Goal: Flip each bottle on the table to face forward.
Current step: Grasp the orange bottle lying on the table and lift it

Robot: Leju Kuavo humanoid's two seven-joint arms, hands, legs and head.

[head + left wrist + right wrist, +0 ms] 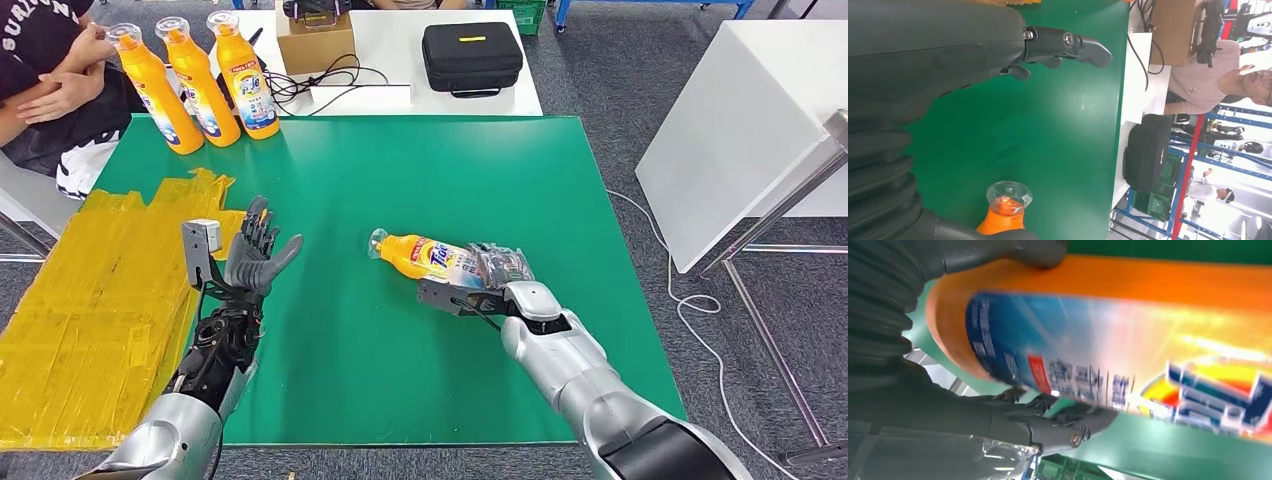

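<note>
Nearest, on the green table (420,400): right hand (478,290) open around the base end of the lying orange Tide detergent bottle (425,256), cap pointing left; left hand (258,258) spread, holding nothing. Probably rigid, smooth plastic with a glossy label, likely slippery, so best gripped round the body, not the cap. Far left: three upright orange detergent bottles (205,85).

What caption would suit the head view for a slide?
Right hand open around a lying orange plastic detergent bottle on the green table; left hand open.
</note>
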